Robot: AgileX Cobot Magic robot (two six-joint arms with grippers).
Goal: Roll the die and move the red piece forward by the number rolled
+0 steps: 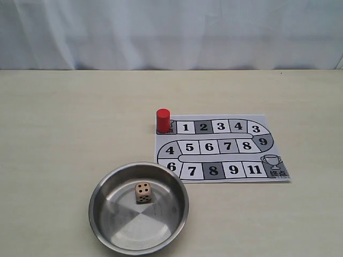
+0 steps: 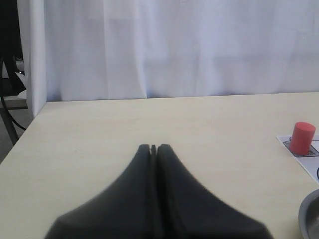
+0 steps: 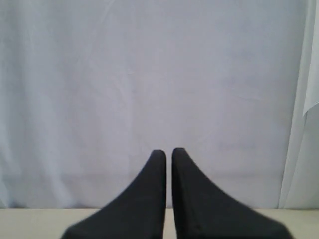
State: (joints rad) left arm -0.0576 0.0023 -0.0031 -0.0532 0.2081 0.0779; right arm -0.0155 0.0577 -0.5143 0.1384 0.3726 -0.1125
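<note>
The tan die (image 1: 142, 192) lies inside the round metal bowl (image 1: 107, 211) at the front of the table. The red piece (image 1: 163, 120) stands upright on the start square at the board's (image 1: 268, 140) far left corner; the left wrist view also shows the red piece (image 2: 302, 138) off to one side. Neither arm appears in the exterior view. My left gripper (image 2: 153, 147) is shut and holds nothing, hovering over bare table far from both objects. My right gripper (image 3: 169, 151) is shut too, with only a thin slit between its fingers, pointing at the white curtain.
The printed board has a winding track of numbered squares ending at a trophy square (image 1: 274, 165). A white curtain (image 1: 171, 32) hangs behind the table. The bowl's rim (image 2: 309, 214) shows at the corner of the left wrist view. The table's left edge (image 2: 30, 124) is visible there.
</note>
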